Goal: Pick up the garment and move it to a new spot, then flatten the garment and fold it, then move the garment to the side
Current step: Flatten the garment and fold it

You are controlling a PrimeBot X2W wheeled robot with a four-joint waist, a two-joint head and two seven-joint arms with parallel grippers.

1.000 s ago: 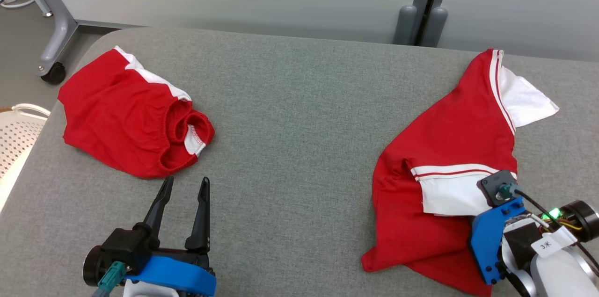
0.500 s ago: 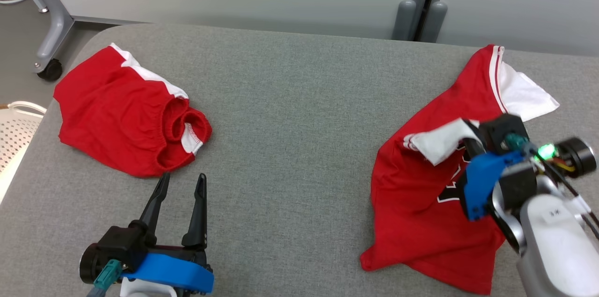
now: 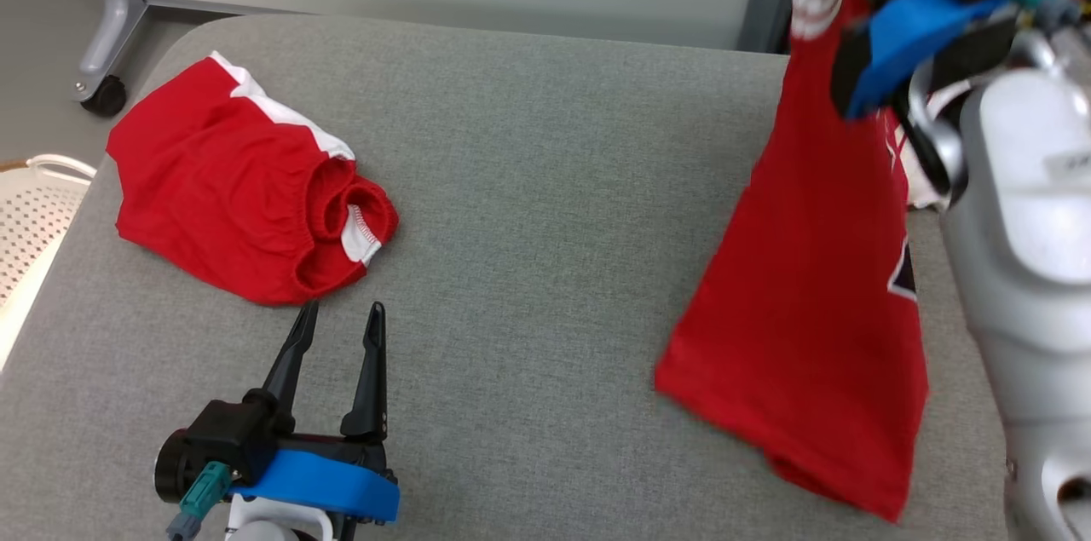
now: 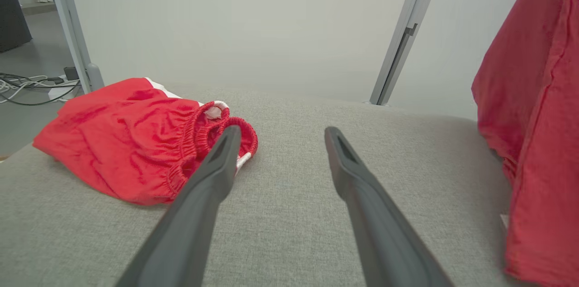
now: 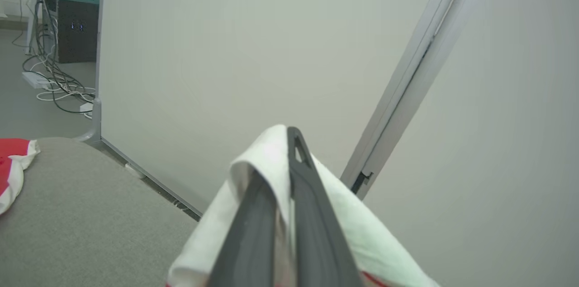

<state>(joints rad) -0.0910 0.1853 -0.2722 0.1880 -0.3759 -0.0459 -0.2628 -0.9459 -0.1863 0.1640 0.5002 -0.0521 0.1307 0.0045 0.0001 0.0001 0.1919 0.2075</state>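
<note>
Dangling from right fingers (image 5: 312, 214), the garment (image 3: 810, 294) is cropped above.

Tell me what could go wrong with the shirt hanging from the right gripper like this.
1. The right gripper pinches only a fold of the white sleeve, so the red shirt might slip free.
2. Its lower hem hangs near the table and may drag or bunch when carried.
3. The open left gripper sits close to the red shorts and could snag them if it reaches over.
</note>
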